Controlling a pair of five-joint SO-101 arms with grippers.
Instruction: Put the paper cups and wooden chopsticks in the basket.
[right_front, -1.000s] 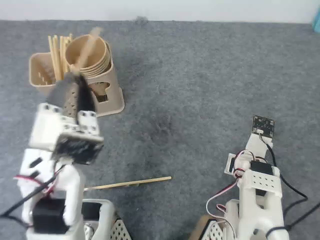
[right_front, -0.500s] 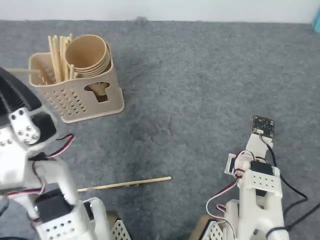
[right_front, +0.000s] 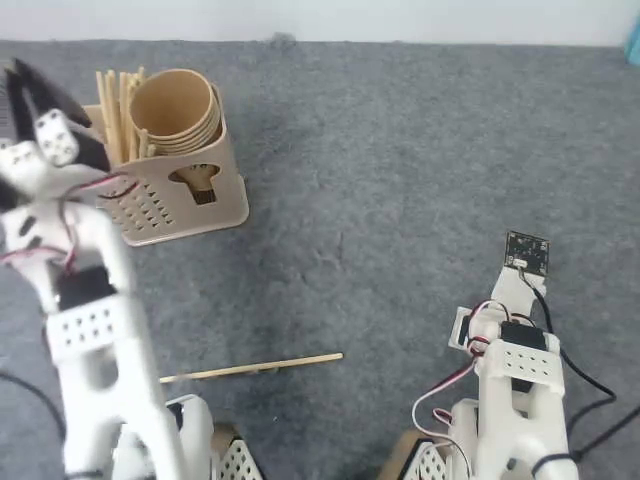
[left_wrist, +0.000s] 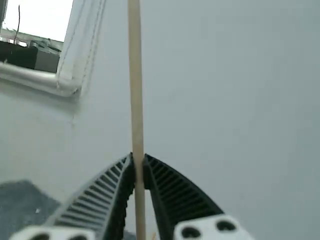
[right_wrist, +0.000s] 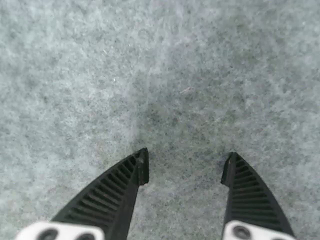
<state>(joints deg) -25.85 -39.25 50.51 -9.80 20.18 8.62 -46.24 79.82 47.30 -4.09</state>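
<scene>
Your left end effector (left_wrist: 138, 161) clenched on chopstick (left_wrist: 134, 75), raised near basket (right_front: 190, 205). Right end effector (right_wrist: 185, 167) released over worktop (right_front: 400, 150). Risk: thin stick pivots in grip, misses basket or knocks paper cups (right_front: 175, 105). Second chopstick (right_front: 250, 367) lies on worktop.

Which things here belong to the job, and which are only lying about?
Job: basket, paper cups, chopsticks in the basket, loose chopstick, held chopstick in the left gripper.
Not the job: grey mat, teal object at the edge.

Cups (right_front: 175, 108) in basket (right_front: 165, 207), chopstick (right_front: 250, 367) on mat (right_front: 400, 150)
</scene>
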